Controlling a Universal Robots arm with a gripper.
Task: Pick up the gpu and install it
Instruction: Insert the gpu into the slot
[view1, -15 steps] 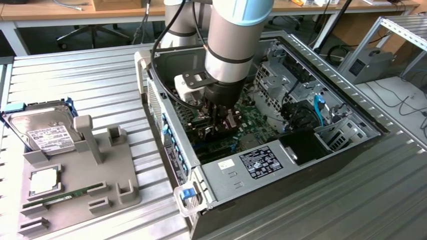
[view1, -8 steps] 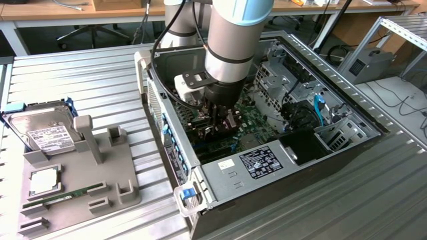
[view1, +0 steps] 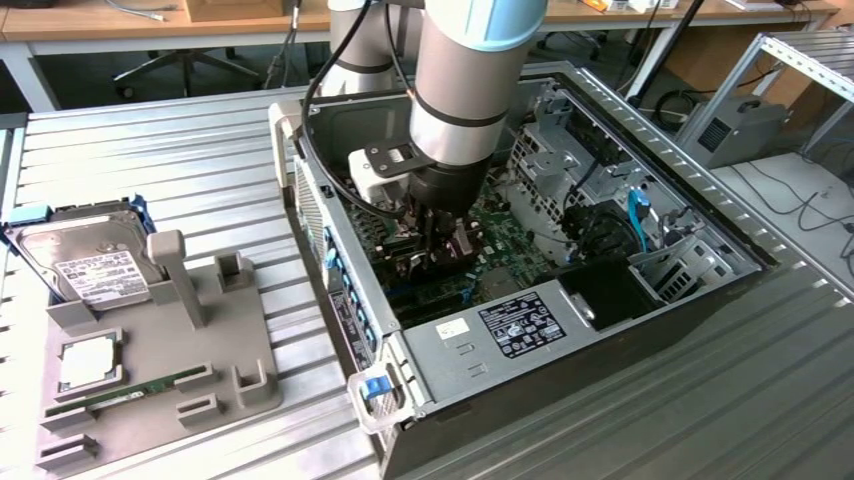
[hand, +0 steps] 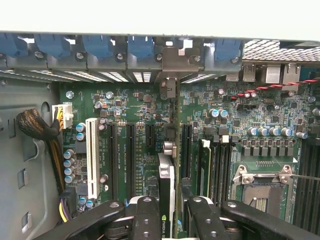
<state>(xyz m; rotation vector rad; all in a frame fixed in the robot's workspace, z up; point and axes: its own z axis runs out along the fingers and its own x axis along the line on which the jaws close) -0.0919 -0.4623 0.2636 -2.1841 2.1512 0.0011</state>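
GPU held edge-on above the motherboard, inside the open computer case.

In the wrist view the gripper is clamped on the gpu, its black fingers pressing both faces of the thin card, which stands upright over the green motherboard among the black expansion slots (a green logo on the card's edge is partly readable, the lettering cut off). The exterior view instead shows the arm reaching down into the case, hiding the card, with a labelled hard drive and a green RAM stick on a grey holder at the exterior view's left; the label text is too small to read.
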